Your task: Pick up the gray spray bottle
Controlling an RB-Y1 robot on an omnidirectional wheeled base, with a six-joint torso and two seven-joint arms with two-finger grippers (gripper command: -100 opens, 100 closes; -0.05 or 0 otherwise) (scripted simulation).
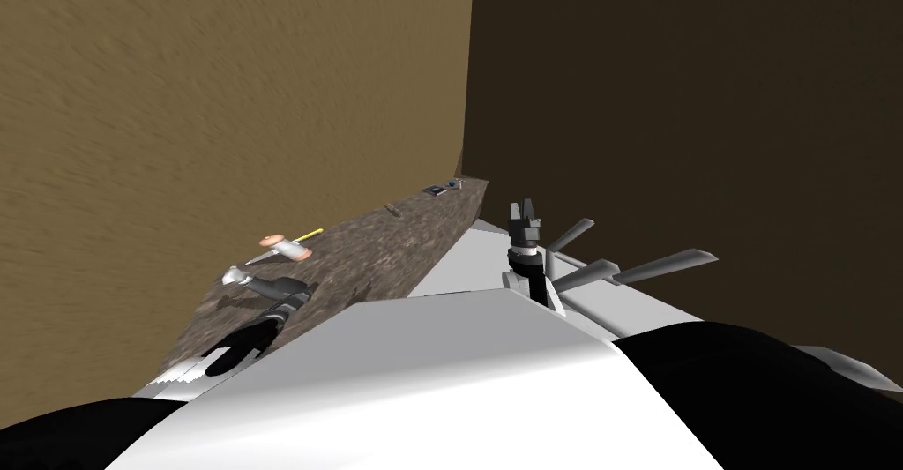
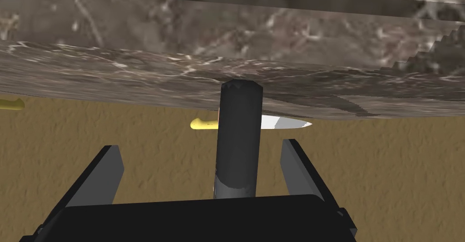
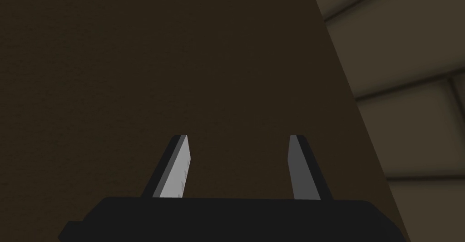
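The countertop [image 1: 379,253], a brown marbled slab, runs away from me along the tan wall [image 1: 220,94]. My left arm reaches over its near end, while the right one is held up to the right of the counter, in front of a darker wall.

The left gripper [image 2: 200,144] has its fingers spread wide. The gray spray bottle [image 2: 239,135] sits in the gap between them, a dark cylinder pointing from the gripper body toward the counter. Neither finger [image 2: 297,171] presses its side, and I can see wall on both sides of it. From the head camera the bottle looks to be lying on the counter with its pale head toward the wall, but I can't be sure of that from this angle.

The right gripper [image 3: 238,139] also has its fingers apart, with nothing between them.

A knife [image 2: 284,124] with a yellow handle and a white blade lies just beyond the bottle, partly hidden by it. Near it is a peach and white roll-shaped item [image 1: 284,245]. A few small dark items [image 1: 434,190] sit at the far end of the counter, too small for me to identify.
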